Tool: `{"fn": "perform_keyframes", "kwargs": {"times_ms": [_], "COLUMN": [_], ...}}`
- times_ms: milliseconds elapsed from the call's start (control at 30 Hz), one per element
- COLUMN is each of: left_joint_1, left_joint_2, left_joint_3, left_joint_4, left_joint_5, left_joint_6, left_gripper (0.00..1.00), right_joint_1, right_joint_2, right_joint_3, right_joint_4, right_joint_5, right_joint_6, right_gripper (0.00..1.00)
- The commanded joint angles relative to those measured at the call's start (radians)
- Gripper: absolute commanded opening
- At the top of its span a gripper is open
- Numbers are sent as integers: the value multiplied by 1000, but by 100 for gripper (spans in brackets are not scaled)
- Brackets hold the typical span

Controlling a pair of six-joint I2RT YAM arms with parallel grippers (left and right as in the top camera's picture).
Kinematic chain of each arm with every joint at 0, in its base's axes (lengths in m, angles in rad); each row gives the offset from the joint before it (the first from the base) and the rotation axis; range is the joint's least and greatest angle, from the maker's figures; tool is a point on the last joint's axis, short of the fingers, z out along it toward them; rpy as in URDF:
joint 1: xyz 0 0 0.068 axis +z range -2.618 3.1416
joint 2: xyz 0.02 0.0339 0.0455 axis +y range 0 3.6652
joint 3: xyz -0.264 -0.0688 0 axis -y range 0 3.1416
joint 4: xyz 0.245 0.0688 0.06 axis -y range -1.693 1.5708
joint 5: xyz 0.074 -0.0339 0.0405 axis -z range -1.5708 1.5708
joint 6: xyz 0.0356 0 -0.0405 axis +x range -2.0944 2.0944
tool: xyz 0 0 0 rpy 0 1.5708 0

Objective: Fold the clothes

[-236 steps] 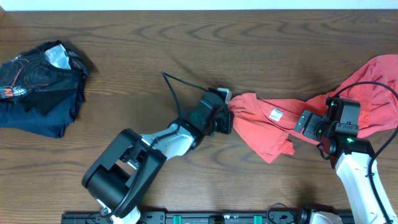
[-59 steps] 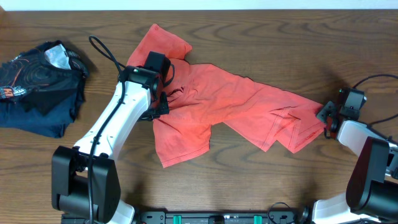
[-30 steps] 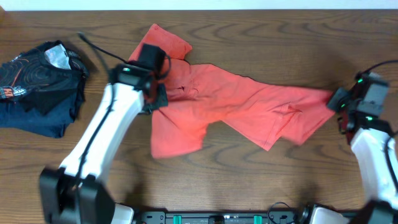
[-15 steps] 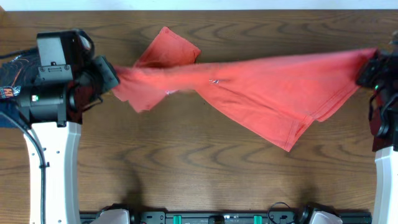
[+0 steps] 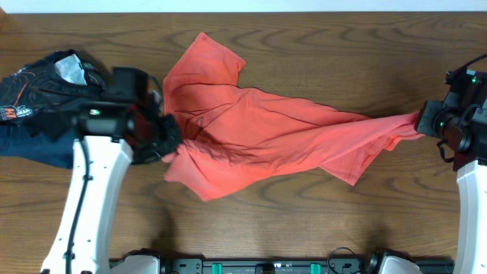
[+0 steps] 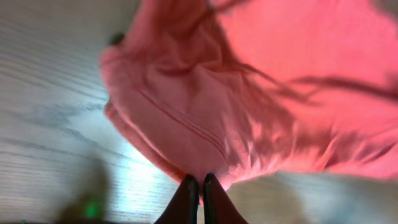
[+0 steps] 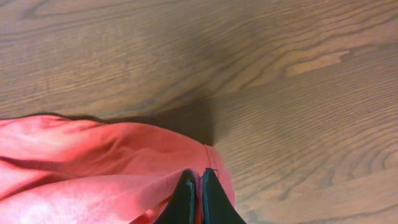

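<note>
Dark wooden desk, seen from overhead. The coral-red T-shirt sprawls crumpled across the middle. The left gripper pinches its left end and the right gripper its right end near the desk's right edge, both clamped tight on cloth. Step judged: spreading flat. Next needs an even outward pull before any fold.

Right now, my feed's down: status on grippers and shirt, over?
Left gripper, right gripper shut on red T-shirt, opposite ends. Unfolded, bunched. Dark clothes pile beside left gripper.

Dark navy garment crumpled at left, brown wooden table
</note>
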Motion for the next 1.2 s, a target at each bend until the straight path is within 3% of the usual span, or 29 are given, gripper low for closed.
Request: {"fn": "perform_keyframes", "kwargs": {"times_ms": [0, 267, 400, 633, 700, 1067, 1167], "left_joint_1": [-56, -135, -134, -135, -135, -135, -135], "left_joint_2": [4, 24, 79, 195, 198, 198, 198], "left_joint_3": [-85, -321, -365, -365, -365, -365, -365], "left_joint_4": [74, 589, 719, 760, 760, 687, 663], "left_joint_5": [11, -26, -75, -74, -74, -74, -74], "left_joint_6": [-9, -7, -6, -8, 5, 33, 83], "left_gripper": [6, 6, 6, 7, 15, 17, 49], "right_joint_1": [-3, -3, -3, -3, -3, -3, -3], "right_joint_2": [2, 22, 37, 53, 53, 53, 53], "right_joint_3": [1, 0, 0, 1, 0, 0, 0], "right_joint_4": [-3, -11, -12, -12, -11, -10, -10], "right_joint_5": [34, 34, 34, 34, 34, 34, 34], "right_joint_6": [-18, -17, -17, -17, -17, -17, -17], "right_gripper": [1, 1, 1, 1, 1, 1, 1]}}
